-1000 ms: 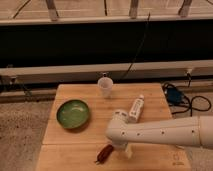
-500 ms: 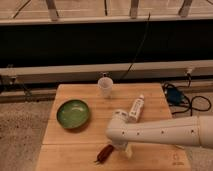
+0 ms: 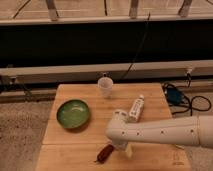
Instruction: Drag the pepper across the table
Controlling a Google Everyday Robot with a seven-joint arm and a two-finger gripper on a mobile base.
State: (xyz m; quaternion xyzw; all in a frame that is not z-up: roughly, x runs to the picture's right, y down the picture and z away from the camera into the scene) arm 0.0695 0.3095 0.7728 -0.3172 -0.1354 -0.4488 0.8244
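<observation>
Left side of the table: a round green bowl, glossy and shallow, sits well clear of everything else. The tabletop is pale wood in long planks, seams running left to right.

The pepper lies near the near edge, a little left of centre. Small, slender, dark red. Its long axis runs on a diagonal, from near-left to far-right; the near-left tip looks darker. Open wood lies to its left and on its near side.

Far edge, about centre: a white cup, upright, well away from the pepper.

The gripper is down at the tabletop just right of the pepper's far-right end, at the tip of my smooth white arm, which comes in from the right. It is open; I cannot tell whether it touches the pepper.

Right of centre: a white tube lies flat, just beyond the arm's wrist.

Off the table at far right: a blue device with black cables on the floor.
</observation>
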